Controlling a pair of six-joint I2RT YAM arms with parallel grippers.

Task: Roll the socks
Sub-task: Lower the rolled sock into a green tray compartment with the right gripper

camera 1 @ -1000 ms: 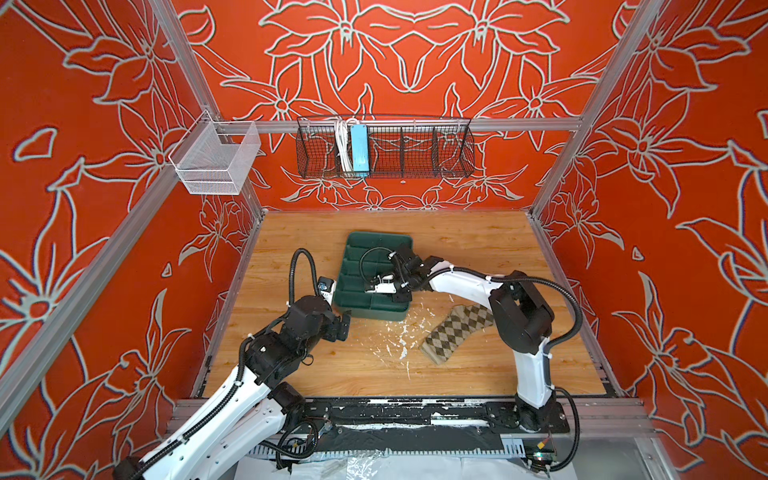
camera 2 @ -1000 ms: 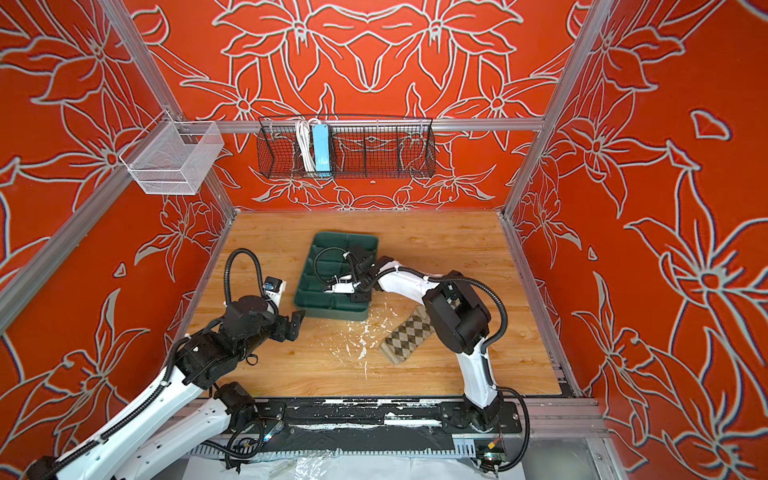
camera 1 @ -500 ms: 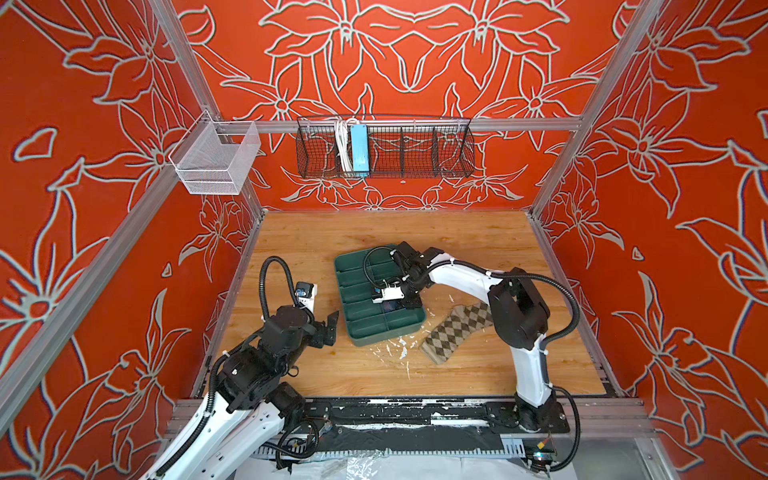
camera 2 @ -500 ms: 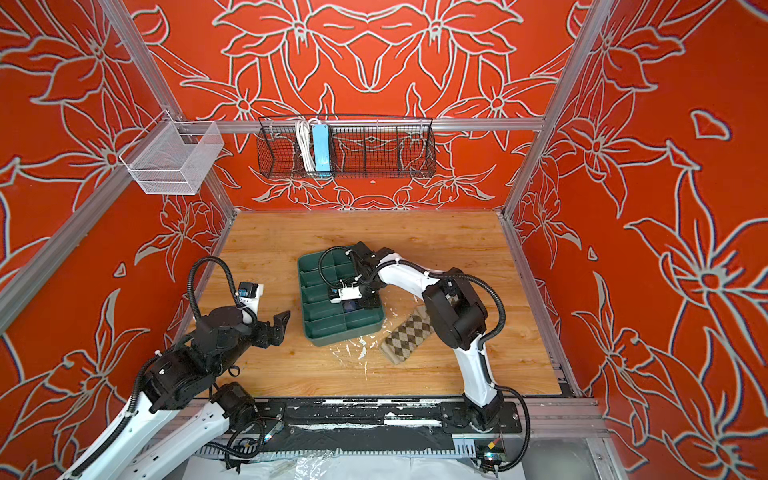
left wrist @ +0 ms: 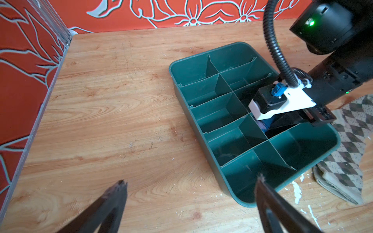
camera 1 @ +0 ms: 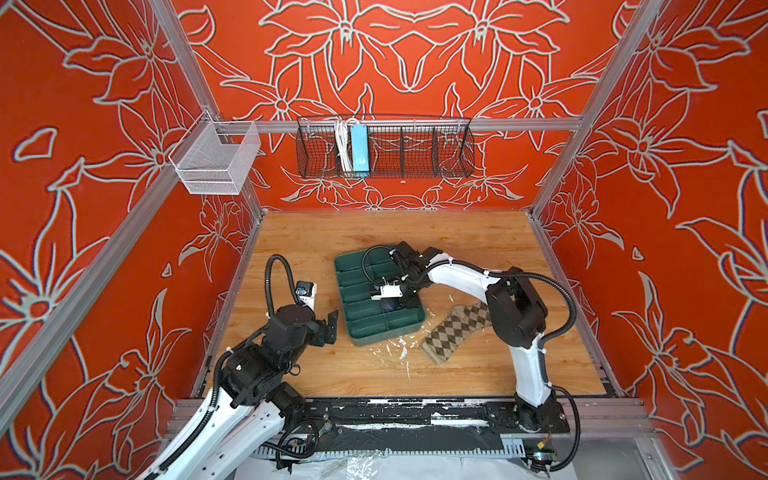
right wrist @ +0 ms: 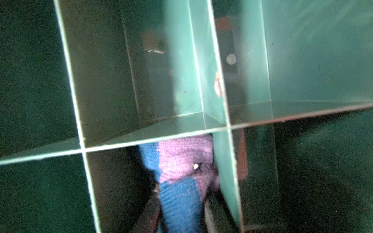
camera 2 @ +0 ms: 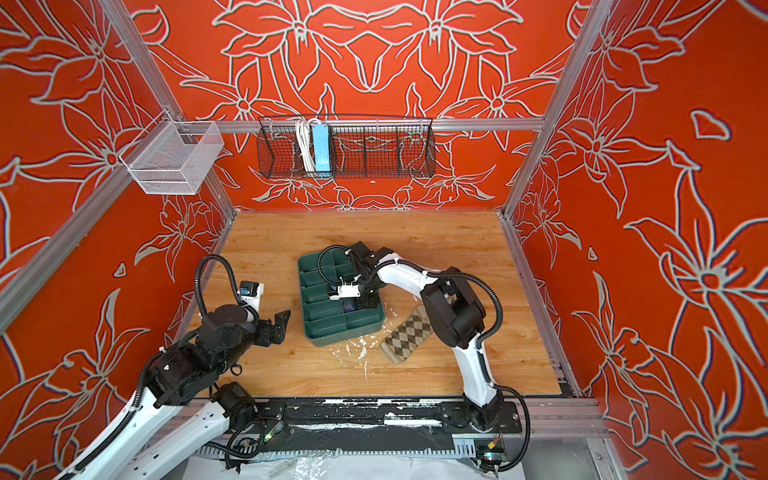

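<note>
Likely stowing: right gripper pinches purple sock inside tray; left gripper gapes empty beside it. Next: release, roll argyle sock.

**Socks Only Partly Seen**

The purple sock, blurred, runs off the right wrist view's edge at the right gripper; whether its jaws grip it cannot be told. In both top views the right arm covers one end of the argyle sock.
</note>
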